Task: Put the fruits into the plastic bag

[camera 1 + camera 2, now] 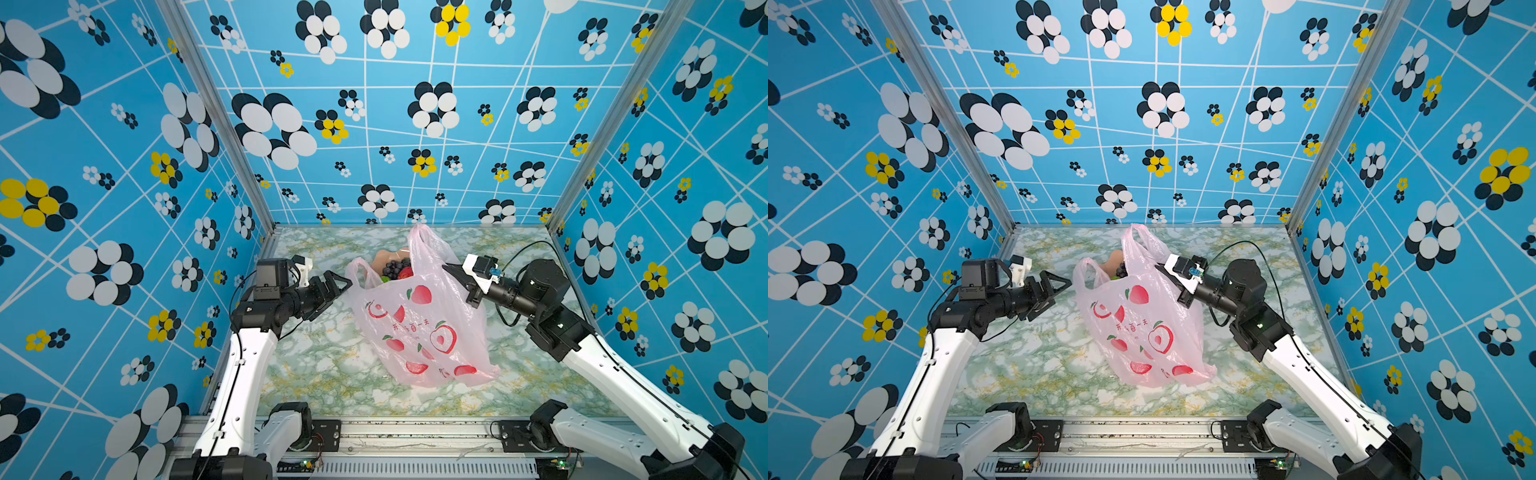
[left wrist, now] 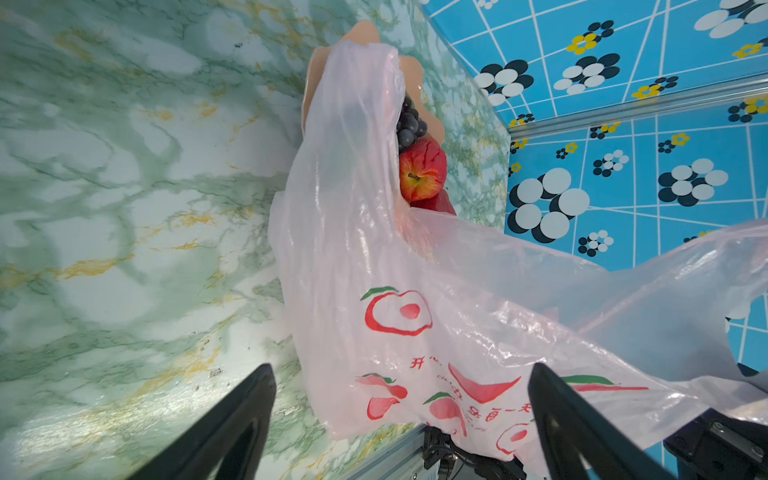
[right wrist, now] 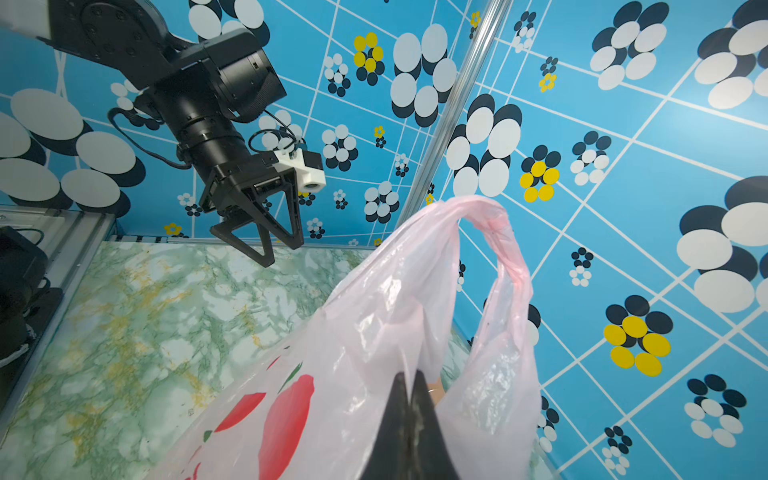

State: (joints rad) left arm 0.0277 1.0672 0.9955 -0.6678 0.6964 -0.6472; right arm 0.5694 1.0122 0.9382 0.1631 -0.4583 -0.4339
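Right fingers [image 3: 401,419] pinch the bag [image 1: 419,332] rim, propping its mouth up mid-table [image 1: 324,365]. Left fingers [image 2: 232,424] gape wide, empty beside it (going for fruit, I'd guess). Fruits [image 2: 417,166] sit in the bowl [image 2: 359,31] toward the far edge.

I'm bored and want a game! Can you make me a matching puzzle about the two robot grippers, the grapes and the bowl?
Things:
1. left gripper
2. right gripper
3. grape bunch
4. bowl

Colour or state:
A. dark purple
B. jaws shut on the plastic bag
C. peach-pink with a wavy rim
D. jaws wide open, holding nothing

Right pairs: 1-D, 2-B, 3-A, 4-C.
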